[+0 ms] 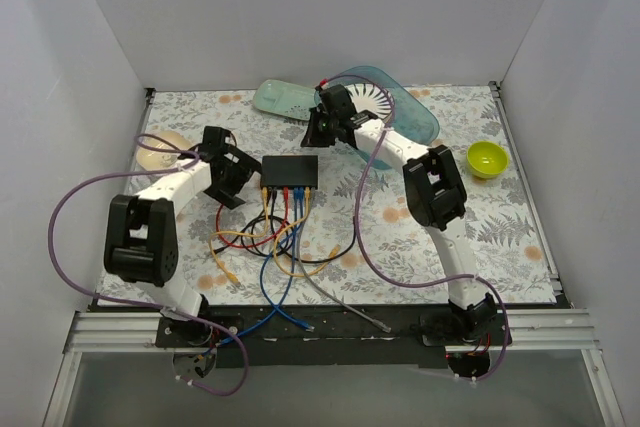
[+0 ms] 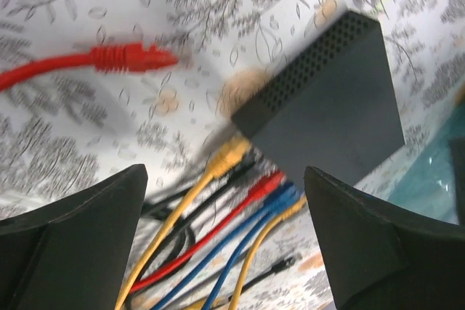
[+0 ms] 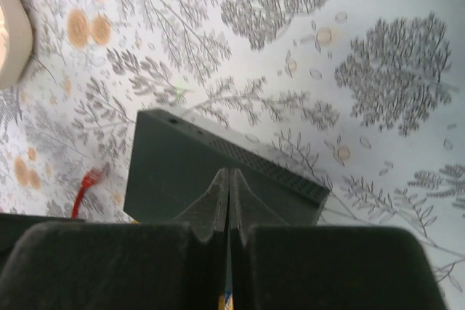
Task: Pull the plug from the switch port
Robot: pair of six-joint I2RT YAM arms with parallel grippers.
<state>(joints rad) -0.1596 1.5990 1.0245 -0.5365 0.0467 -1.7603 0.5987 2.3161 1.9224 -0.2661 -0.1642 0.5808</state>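
My left gripper [image 2: 225, 194] is hanging with its jaws wide apart and nothing between them. Just ahead of the gap, a row of plugs [image 2: 265, 183] is sitting in the near edge of the switch [image 2: 327, 107]; the yellow plug [image 2: 229, 156] is lying closest to my left finger, with red and blue ones beside it toward my right finger. Further ahead and to the left, a loose red plug [image 2: 134, 57] is lying on the tablecloth [image 2: 73, 136], apart from the switch.

My right gripper [image 3: 229, 183] is holding its fingers shut together on nothing, its tips over the switch's top; I cannot tell whether they are touching it.

I am judging the switch light and likely to slide on the cloth, so it wants pinning from above. The plugs are looking like small hard plastic, probably clipped in, while the cables [image 2: 218, 255] trailing toward me are soft and would only stretch. So I am planning to pinch a plug's body close to its socket, then draw it straight back.
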